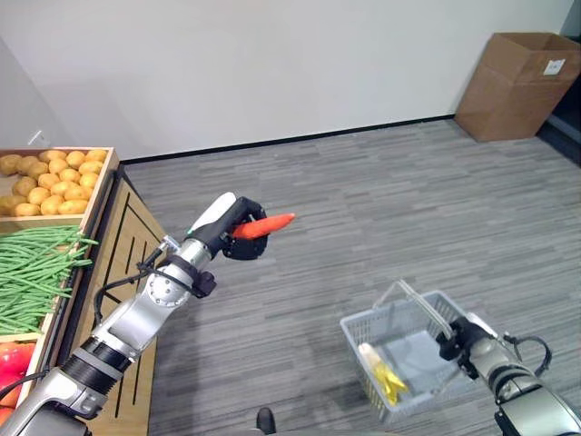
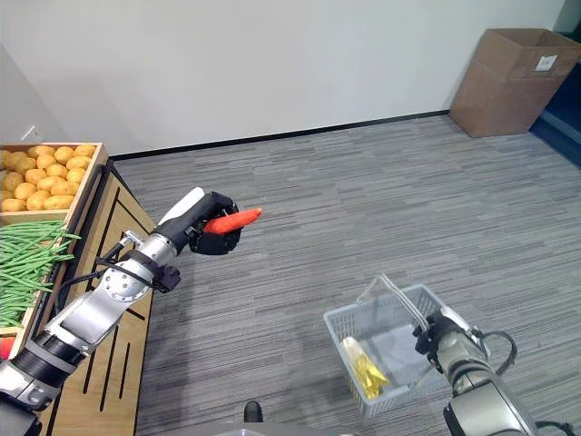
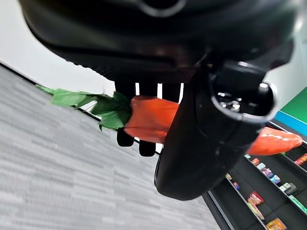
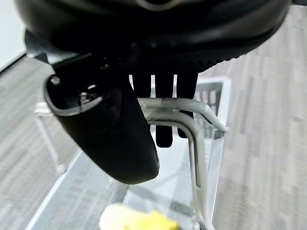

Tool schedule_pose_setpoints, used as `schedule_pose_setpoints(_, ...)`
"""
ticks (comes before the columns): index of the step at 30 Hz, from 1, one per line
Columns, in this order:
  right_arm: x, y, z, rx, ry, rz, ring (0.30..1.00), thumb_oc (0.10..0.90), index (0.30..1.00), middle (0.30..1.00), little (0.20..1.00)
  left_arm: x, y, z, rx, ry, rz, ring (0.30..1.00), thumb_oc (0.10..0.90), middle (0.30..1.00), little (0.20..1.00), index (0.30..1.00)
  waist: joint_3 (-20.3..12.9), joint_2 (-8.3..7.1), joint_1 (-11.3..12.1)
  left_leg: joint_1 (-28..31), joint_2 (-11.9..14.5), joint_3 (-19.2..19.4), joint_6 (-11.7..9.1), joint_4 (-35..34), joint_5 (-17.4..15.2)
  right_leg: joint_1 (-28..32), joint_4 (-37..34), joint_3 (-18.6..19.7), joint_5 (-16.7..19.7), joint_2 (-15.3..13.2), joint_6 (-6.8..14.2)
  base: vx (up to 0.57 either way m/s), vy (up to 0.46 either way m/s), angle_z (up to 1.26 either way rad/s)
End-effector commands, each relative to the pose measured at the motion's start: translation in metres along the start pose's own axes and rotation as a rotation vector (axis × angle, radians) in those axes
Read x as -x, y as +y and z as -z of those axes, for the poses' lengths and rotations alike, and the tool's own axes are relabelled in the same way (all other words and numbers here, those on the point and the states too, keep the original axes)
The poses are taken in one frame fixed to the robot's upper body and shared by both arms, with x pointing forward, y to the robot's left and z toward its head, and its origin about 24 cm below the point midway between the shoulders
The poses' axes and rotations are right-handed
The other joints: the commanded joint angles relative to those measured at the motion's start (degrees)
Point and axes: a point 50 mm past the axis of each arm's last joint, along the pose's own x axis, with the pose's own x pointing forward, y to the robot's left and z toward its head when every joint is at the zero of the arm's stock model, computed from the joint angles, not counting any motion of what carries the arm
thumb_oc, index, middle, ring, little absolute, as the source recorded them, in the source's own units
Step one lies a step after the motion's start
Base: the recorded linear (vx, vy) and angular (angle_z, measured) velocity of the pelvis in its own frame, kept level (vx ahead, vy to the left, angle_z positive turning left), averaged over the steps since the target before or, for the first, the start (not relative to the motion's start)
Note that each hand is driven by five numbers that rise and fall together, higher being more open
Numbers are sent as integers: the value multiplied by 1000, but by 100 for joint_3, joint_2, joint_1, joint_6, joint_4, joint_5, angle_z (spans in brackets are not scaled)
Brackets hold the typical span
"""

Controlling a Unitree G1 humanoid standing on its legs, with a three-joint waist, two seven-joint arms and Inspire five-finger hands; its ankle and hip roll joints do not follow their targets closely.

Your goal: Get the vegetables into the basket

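the left hand (image 1: 238, 227) gripped a carrot (image 1: 264, 225) in curled fingers, held in the air well apart from the basket (image 1: 404, 350), whose handle (image 4: 182, 117) the right hand (image 1: 460, 342) clasped, a yellow item (image 1: 385, 374) lying inside

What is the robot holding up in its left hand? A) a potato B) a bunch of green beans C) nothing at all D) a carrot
D: the left hand has its fingers curled round an orange carrot with green leaves, held in the air above the floor, away from the basket that the right hand holds by its handle.
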Motion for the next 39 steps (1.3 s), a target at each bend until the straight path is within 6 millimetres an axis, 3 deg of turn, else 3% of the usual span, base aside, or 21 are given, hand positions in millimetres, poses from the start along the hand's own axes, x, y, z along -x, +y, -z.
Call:
schedule_pose_setpoints(1, 7, -91, -53, -10, -138, 271, 300, 400, 300, 300, 300, -27, 29, -64, -27, -280, -96, 300, 400, 300, 300, 300, -184, -64, 164, 353, 392, -18, -454, 23, -477, -626, 201, -182, 485, -486, 509, 0, 0, 0)
schedule_pose_setpoints(2, 9, -94, -68, -25, -168, 281, 300, 400, 300, 300, 300, -34, 18, -66, -5, -283, -59, 300, 400, 300, 300, 300, -189, -25, 127, 362, 391, -8, -470, 23, -527, -604, 166, -181, 445, -482, 508, 0, 0, 0)
schedule_pose_setpoints(5, 11, -96, -82, -28, -192, 285, 300, 400, 300, 300, 300, -43, 10, -66, -11, -266, -34, 300, 400, 300, 300, 300, -169, 18, 88, 315, 411, 21, -478, 23, -436, -670, 177, -156, 503, -460, 481, -27, -17, 0)
schedule_pose_setpoints(10, 25, -95, -137, 35, -342, 309, 300, 400, 300, 300, 300, -61, -15, -56, 16, -190, 19, 300, 400, 300, 300, 300, -142, 101, -93, 323, 459, 126, -515, 23, -404, -763, 192, -45, 525, -430, 460, -15, -19, -7)
schedule_pose_setpoints(11, 38, -102, -165, 148, -440, 358, 300, 400, 300, 300, 300, -66, -23, -48, -1, -144, 35, 300, 400, 300, 300, 300, -150, 115, -171, 327, 484, 193, -527, 23, -392, -798, 192, 19, 535, -411, 448, -59, -29, -17)
schedule_pose_setpoints(12, 38, -102, -165, 148, -439, 359, 300, 400, 300, 300, 300, -66, -23, -48, -1, -146, 35, 300, 400, 300, 300, 300, -152, 122, -162, 322, 488, 199, -528, 23, -390, -809, 195, 26, 538, -408, 447, 28, -27, -21)
schedule_pose_setpoints(14, 61, -100, -202, 196, -601, 397, 300, 400, 300, 300, 300, -72, -33, -34, -24, -67, 33, 300, 400, 300, 300, 300, -146, 166, -305, 357, 518, 304, -543, 23, -390, -864, 196, 145, 566, -396, 439, -15, -18, -32)
schedule_pose_setpoints(15, 61, -100, -201, 196, -599, 398, 300, 400, 300, 300, 300, -72, -34, -34, -24, -68, 33, 300, 400, 300, 300, 300, -151, 172, -293, 351, 521, 311, -544, 23, -388, -877, 200, 154, 569, -392, 438, -9, -2, -33)
schedule_pose_setpoints(18, 86, -96, -229, 218, -757, 435, 300, 400, 300, 300, 300, -76, -49, -20, -59, 9, 46, 300, 400, 300, 300, 300, -167, 234, -444, 413, 540, 418, -556, 29, -469, -891, 184, 264, 523, -377, 444, 9, -9, -37)
schedule_pose_setpoints(19, 103, -96, -242, 212, -850, 464, 300, 400, 300, 300, 300, -77, -61, -12, -80, 53, 61, 300, 400, 300, 300, 300, -150, 265, -531, 412, 563, 494, -549, 29, -412, -956, 212, 340, 572, -354, 433, 52, 6, -18)
schedule_pose_setpoints(24, 129, -94, -257, 164, -995, 500, 300, 400, 300, 300, 300, -78, -84, 1, -111, 134, 101, 300, 400, 300, 300, 300, -176, 314, -663, 486, 585, 598, -549, 26, -510, -958, 197, 422, 525, -347, 438, 22, -9, -17)
schedule_pose_setpoints(32, 155, -84, -258, 71, -1155, 491, 300, 400, 300, 300, 300, -73, -121, 16, -175, 222, 190, 300, 400, 300, 300, 300, -180, 316, -779, 543, 609, 676, -536, 23, -548, -951, 187, 496, 515, -313, 419, 4, -17, -6)
schedule_pose_setpoints(39, 184, -61, -259, 23, -1337, 396, 300, 400, 300, 300, 300, -67, -140, 28, -235, 301, 232, 300, 400, 300, 300, 300, -156, 296, -881, 582, 608, 756, -536, 23, -563, -982, 200, 561, 510, -295, 418, 6, -12, -8)
